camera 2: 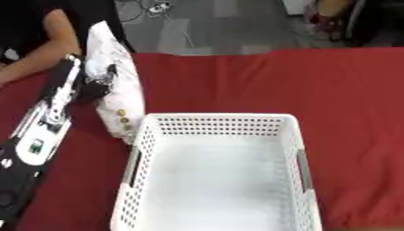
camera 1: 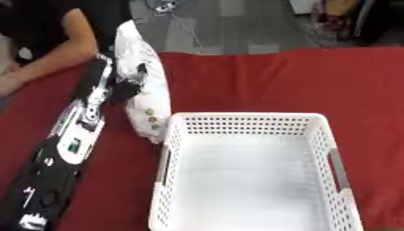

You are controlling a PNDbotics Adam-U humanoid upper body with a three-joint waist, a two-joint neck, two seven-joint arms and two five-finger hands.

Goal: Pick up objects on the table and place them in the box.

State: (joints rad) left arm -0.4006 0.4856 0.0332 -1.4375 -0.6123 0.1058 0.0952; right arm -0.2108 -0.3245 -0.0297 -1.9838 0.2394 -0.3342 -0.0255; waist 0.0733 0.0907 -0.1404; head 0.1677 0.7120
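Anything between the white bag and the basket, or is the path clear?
Nothing visible blocks it. The left hand is curled on the white bag, which hangs just beyond the white basket at its far-left corner. Only the basket's own wall needs clearing.

An office-like test room or lab is suggested: a worktop draped in red cloth [camera 1: 268,81] is set on grey carpet tiles [camera 1: 236,27], with loose cables and a white plug block [camera 1: 164,6] left on the floor beyond.

The left hand [camera 1: 126,88] grips a white bag [camera 1: 146,85] standing just beyond the white box [camera 1: 252,124] on the red desk [camera 1: 276,81].
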